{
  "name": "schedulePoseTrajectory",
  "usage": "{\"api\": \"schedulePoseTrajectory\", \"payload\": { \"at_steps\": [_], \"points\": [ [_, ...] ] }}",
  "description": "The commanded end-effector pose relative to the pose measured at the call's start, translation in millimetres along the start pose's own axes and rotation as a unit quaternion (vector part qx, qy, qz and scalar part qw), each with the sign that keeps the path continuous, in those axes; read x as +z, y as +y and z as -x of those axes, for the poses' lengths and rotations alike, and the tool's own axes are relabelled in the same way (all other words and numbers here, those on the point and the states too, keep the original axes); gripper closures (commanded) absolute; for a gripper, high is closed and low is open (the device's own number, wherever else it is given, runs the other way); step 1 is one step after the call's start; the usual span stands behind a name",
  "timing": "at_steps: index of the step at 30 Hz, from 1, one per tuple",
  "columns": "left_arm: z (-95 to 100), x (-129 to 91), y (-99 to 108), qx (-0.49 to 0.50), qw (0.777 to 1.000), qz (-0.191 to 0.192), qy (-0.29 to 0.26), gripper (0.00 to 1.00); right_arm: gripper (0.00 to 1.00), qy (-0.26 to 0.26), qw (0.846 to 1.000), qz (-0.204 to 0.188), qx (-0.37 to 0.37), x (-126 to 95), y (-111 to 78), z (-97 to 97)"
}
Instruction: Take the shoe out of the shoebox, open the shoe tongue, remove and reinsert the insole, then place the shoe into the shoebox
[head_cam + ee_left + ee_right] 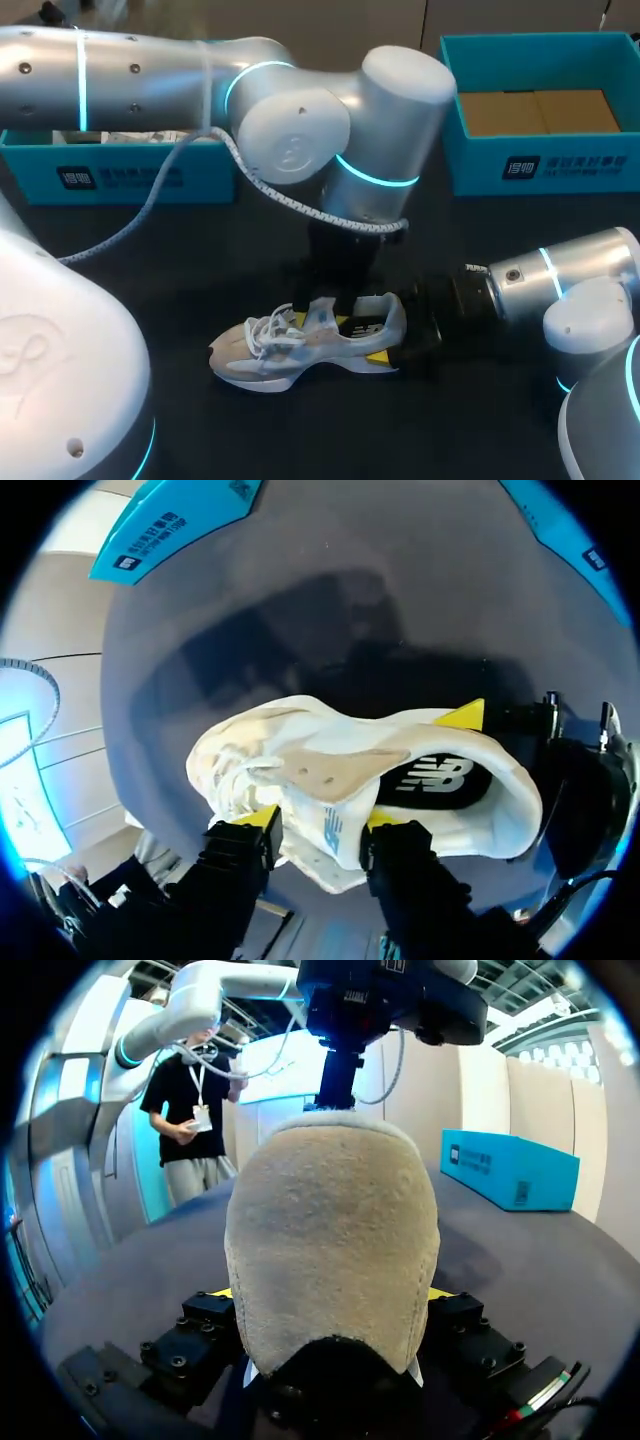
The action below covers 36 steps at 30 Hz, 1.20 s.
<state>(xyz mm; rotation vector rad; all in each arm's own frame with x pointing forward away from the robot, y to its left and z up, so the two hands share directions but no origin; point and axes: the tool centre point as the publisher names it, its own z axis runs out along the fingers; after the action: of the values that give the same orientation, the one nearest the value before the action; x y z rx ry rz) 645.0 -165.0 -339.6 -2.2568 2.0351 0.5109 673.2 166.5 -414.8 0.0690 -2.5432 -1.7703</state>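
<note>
1. Shoe (305,345), pale grey and white, stands on its sole on the dark table (250,430), a little toward 6 o'clock of the middle. Its long axis runs 9 to 3 o'clock, with the toe at 9 and the heel at 3.
2. Left gripper (340,300) comes straight down over the shoe's opening. Its wrist view shows the tongue (322,830) between the two yellow tips, one on each side, with the flap lifted away from the laces (235,775).
3. Right gripper (402,345) lies low at 3 o'clock, clamped on the heel. Its own view has the suede heel (330,1230) filling the space between its fingers, with only slivers of yellow showing on either side.
4. The head and left wrist views look into the shoe: the dark insole (435,780) lies flat inside.
5. The head view shows both teal boxes: a teal box (120,170) at 10 o'clock and a second teal box (540,150) at 2 o'clock, both well apart from the shoe.
</note>
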Motion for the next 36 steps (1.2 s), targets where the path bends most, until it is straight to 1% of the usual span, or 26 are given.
{"api": "schedulePoseTrajectory", "payload": {
  "at_steps": [1, 2, 3, 6, 8, 9, 12, 15, 17, 20, 21, 23, 26, 30, 36],
  "points": [
    [17.3, -8, 7, -0.008, 1.000, -0.010, 0.024, 0.62, 1.00, -0.001, 1.000, -0.002, 0.000, 3, -0.8, -0.8],
    [17.9, -9, 7, -0.008, 1.000, -0.010, 0.025, 0.65, 1.00, -0.001, 1.000, -0.002, 0.000, 3, -0.8, -0.8],
    [19.2, -10, 7, -0.010, 0.999, -0.010, 0.030, 0.71, 1.00, -0.001, 1.000, -0.002, 0.000, 3, -0.8, -0.8],
    [23.2, -10, 7, -0.013, 0.999, -0.008, 0.038, 0.83, 1.00, -0.001, 1.000, -0.002, 0.000, 3, -0.8, -0.8],
    [26.1, -10, 7, -0.014, 0.999, -0.006, 0.045, 0.96, 1.00, -0.001, 1.000, -0.002, 0.000, 3, -0.8, -0.8],
    [27.8, -10, 7, -0.016, 0.999, -0.005, 0.049, 1.00, 1.00, -0.001, 1.000, -0.002, 0.000, 3, -0.8, -0.8],
    [35.9, -12, 6, -0.022, 0.997, -0.003, 0.076, 1.00, 1.00, -0.001, 1.000, -0.002, 0.000, 3, -0.8, -0.8],
    [47.9, -18, 6, -0.021, 0.991, -0.003, 0.131, 1.00, 1.00, -0.001, 1.000, -0.002, 0.000, 3, -0.8, -0.8],
    [58.4, -22, 10, -0.014, 0.984, -0.001, 0.179, 1.00, 1.00, -0.001, 1.000, -0.002, 0.000, 3, -0.8, -0.8],
    [72.1, -23, 4, -0.020, 0.971, 0.002, 0.236, 1.00, 1.00, -0.001, 1.000, -0.002, 0.000, 3, -0.8, -0.8],
    [76.2, -23, 3, -0.026, 0.969, -0.008, 0.246, 1.00, 1.00, -0.001, 1.000, -0.002, 0.000, 3, -0.8, -0.8],
    [83.4, -21, 2, -0.023, 0.961, -0.009, 0.274, 1.00, 1.00, -0.001, 1.000, -0.002, 0.000, 3, -0.8, -0.8],
    [93.0, -17, 3, -0.020, 0.952, -0.010, 0.304, 1.00, 1.00, -0.001, 1.000, -0.002, 0.000, 3, -0.8, -0.8],
    [104.0, -3, 5, -0.014, 0.945, -0.016, 0.327, 1.00, 1.00, -0.001, 1.000, -0.002, 0.000, 3, -0.8, -0.8],
    [112.8, 25, 6, -0.006, 0.945, -0.012, 0.327, 1.00, 1.00, -0.001, 1.000, -0.002, 0.000, 3, -0.8, -0.8]
  ]
}}
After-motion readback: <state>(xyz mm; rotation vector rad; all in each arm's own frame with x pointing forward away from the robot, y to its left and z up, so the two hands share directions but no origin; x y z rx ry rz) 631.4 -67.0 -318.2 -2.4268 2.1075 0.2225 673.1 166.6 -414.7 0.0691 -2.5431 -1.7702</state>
